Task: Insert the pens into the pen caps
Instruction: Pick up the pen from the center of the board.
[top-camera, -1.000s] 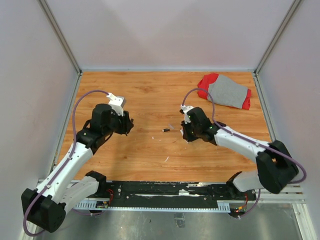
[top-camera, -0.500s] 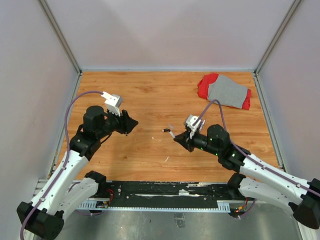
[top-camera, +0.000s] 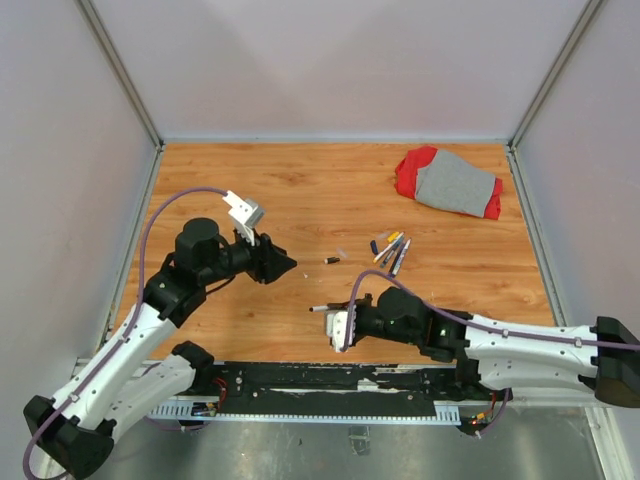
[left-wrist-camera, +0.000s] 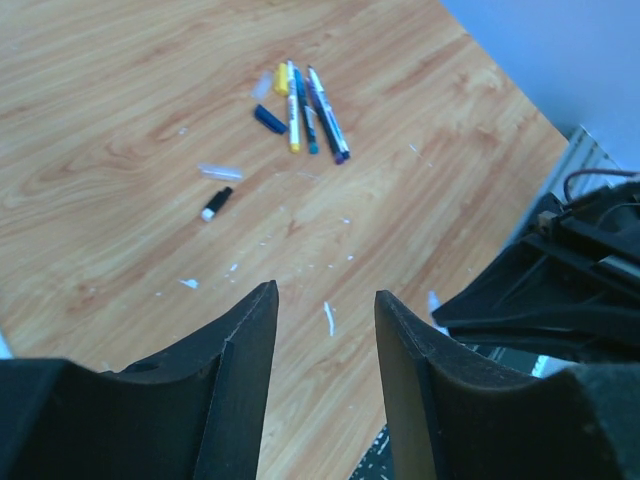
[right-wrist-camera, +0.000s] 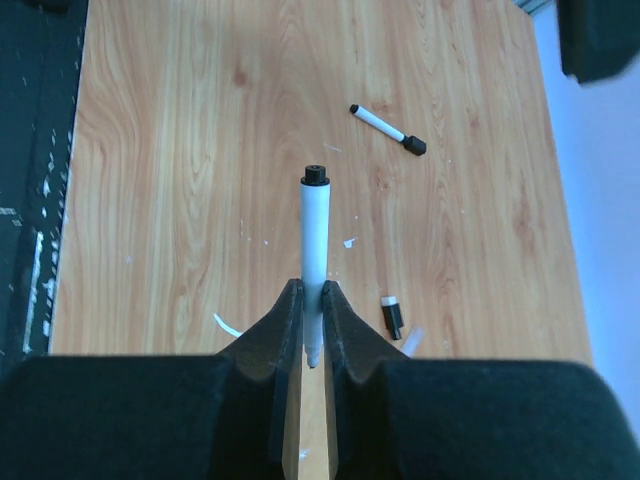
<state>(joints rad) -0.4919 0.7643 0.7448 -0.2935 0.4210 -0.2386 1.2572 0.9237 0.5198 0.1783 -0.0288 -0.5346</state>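
Note:
My right gripper (right-wrist-camera: 313, 288) is shut on a white pen (right-wrist-camera: 315, 235) whose black end points away from the wrist. In the top view that gripper (top-camera: 345, 316) is low near the front rail, and the pen (top-camera: 322, 308) sticks out to the left. My left gripper (top-camera: 285, 265) is open and empty above the table, as the left wrist view (left-wrist-camera: 322, 290) shows. A small black cap (top-camera: 331, 260) with a white end lies between the arms (left-wrist-camera: 215, 203) (right-wrist-camera: 392, 315). Several pens (top-camera: 392, 250) lie bunched to its right (left-wrist-camera: 305, 110), beside a blue cap (left-wrist-camera: 268, 118). Another white pen (right-wrist-camera: 388, 130) with a black end lies on the table.
A red and grey cloth (top-camera: 450, 182) lies at the back right. The black rail (top-camera: 330, 385) runs along the near edge. Small white scraps (left-wrist-camera: 328, 318) dot the wood. A translucent sliver (left-wrist-camera: 220, 172) lies by the black cap. Grey walls close in three sides.
My right arm pulled back from the middle toward the near edge with a pen in its jaws, uncovering the bunch of pens. My left gripper moved right, toward the centre.

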